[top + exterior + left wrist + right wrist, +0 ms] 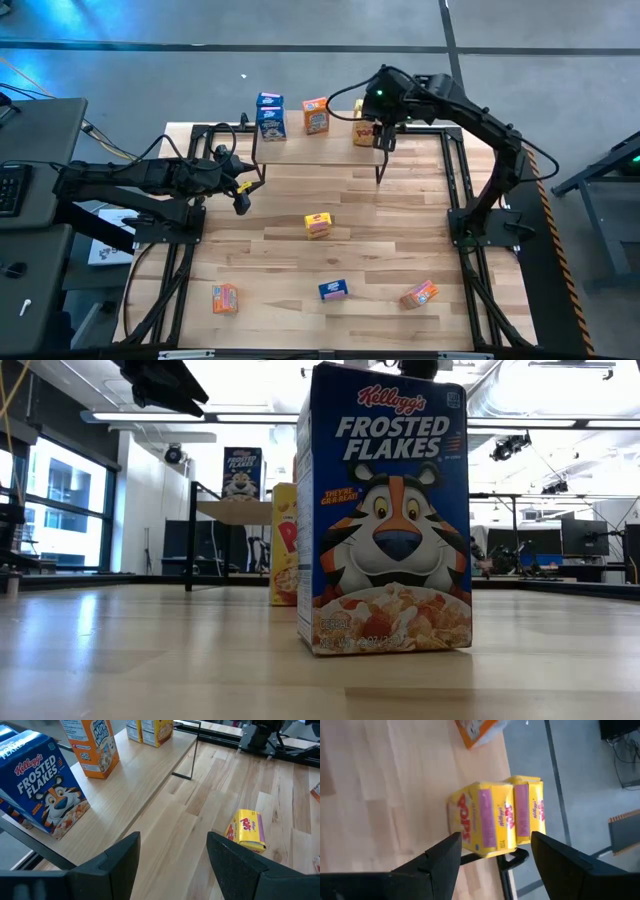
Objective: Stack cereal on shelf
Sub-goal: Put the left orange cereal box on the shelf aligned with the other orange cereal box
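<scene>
Overhead, shelf [318, 150] carries two blue Frosted Flakes boxes [270, 117], an orange box [316, 116] and yellow Corn Pops boxes [362, 130] under the right gripper [384, 138], while a yellow box [318, 225], a blue box [333, 290] and two orange boxes [224, 298] lie on the table [270, 260]. Left wrist view: left gripper [172, 852] hangs with fingers apart, holding nothing, near the shelf's end. Right wrist view: right gripper's fingers stand apart just above two side-by-side Corn Pops boxes on the shelf, not clamping them.

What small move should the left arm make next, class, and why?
Probably reach toward the yellow box lying mid-table and lower over it: the left gripper is open and empty, that box is nearest, and the shelf has bare space. The right gripper hovers at the shelf's yellow boxes.
</scene>
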